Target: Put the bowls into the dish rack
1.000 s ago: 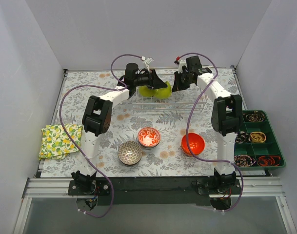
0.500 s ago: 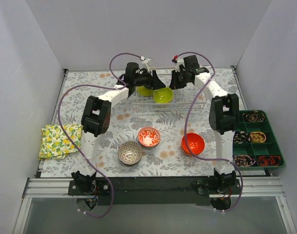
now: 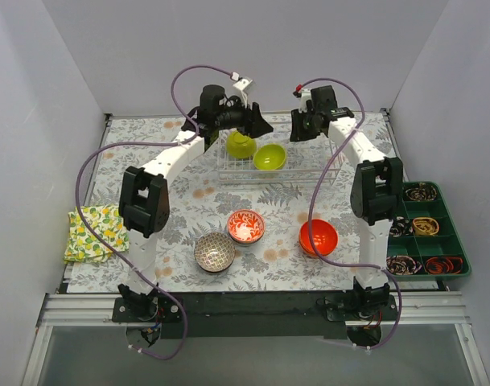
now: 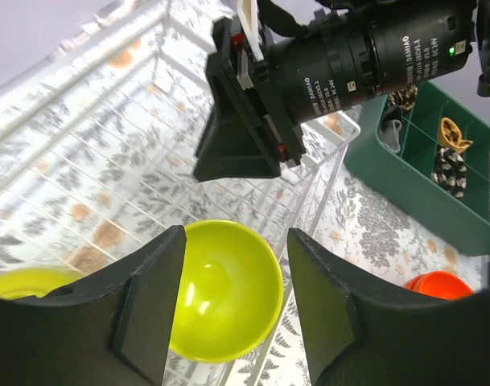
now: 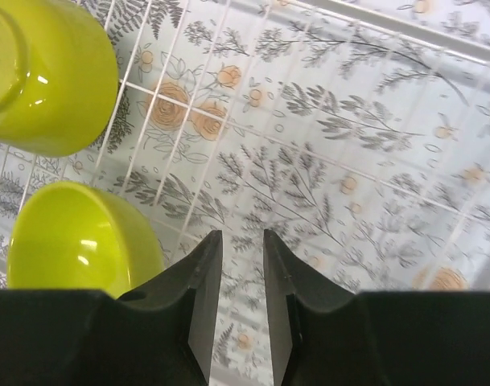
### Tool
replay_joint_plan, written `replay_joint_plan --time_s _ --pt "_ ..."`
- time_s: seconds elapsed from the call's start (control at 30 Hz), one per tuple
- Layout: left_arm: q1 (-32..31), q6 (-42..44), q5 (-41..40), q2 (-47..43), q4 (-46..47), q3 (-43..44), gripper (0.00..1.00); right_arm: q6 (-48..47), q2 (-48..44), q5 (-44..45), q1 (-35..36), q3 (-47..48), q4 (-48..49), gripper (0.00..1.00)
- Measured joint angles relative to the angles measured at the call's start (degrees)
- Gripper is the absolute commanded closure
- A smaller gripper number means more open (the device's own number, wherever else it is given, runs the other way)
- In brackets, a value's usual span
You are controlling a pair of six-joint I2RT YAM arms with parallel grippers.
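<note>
Two lime-green bowls [image 3: 257,150] sit in the dish rack [image 3: 309,170] at upper centre, tipped against its wires — left gripper [image 4: 232,310] wide and empty above them, right gripper [image 5: 240,301] narrow, holding nothing — while three bowls [image 3: 246,227] wait mid-table.

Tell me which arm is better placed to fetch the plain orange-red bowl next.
Probably the right arm. The orange-red bowl lies on the right side of the table, beside that arm's base. Both sets of fingers hang empty over the rack, where two green bowls already sit, so neither is busy.
</note>
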Motion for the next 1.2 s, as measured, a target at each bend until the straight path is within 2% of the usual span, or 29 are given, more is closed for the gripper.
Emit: replay_joint_plan --time_s 0.1,0.23,0.47,0.63,0.9,1.2 --pt "-0.07 2.82 -4.31 -4.76 -1.88 -0.74 0.45 -1.16 -3.45 1.31 -0.55 -1.16 -0.22 0.66" --pt "0.11 4.28 -13.81 -12.09 -3.37 -5.01 0.36 -3.08 -8.02 1.44 0.15 -1.36 -0.26 0.66" --pt "0.68 4.59 -31.39 -22.58 -6.40 -18.25 0.26 -4.85 -11.76 2.82 8.85 -2.64 -0.20 0.51" --pt "1.49 5.49 -39.08 -27.78 -8.31 -26.27 0.24 -4.96 -11.15 7.32 14.67 -5.38 -1.73 0.47" --pt "4.96 5.66 -43.71 -35.54 -8.63 -30.75 0.24 -4.55 -9.86 13.88 17.62 -5.53 -2.29 0.44" --pt "6.19 5.68 -44.57 -37.57 -8.59 -32.87 0.23 -3.34 -8.59 15.61 17.99 -6.05 -2.99 0.44"
